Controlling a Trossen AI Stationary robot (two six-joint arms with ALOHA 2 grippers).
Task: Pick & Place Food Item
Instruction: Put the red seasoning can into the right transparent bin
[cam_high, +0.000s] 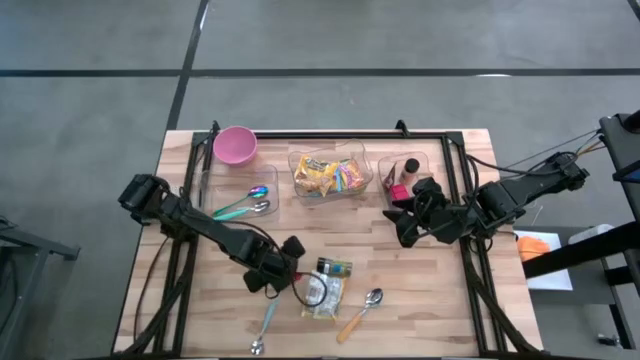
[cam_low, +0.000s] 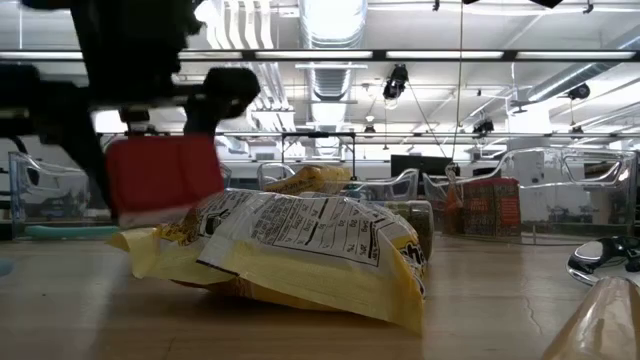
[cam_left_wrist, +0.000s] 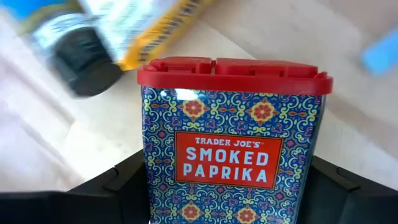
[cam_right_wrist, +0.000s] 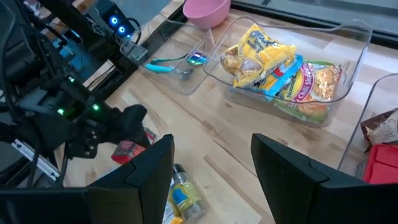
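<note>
Red-lidded blue patterned paprika tin (cam_left_wrist: 233, 137): clamped between left gripper (cam_high: 288, 272) jaws, beside yellow snack packet (cam_low: 300, 250).
Right gripper (cam_right_wrist: 211, 165): jaws apart, empty, near clear plastic snack bin (cam_high: 365, 165).

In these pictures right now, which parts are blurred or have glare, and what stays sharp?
Left wrist view: the paprika tin is sharp; the dark-capped jar and table behind are smeared. Low view: the yellow packet is fairly sharp, the red-lidded tin soft, ceiling lights glare. High view: even light, weak shadows.
</note>
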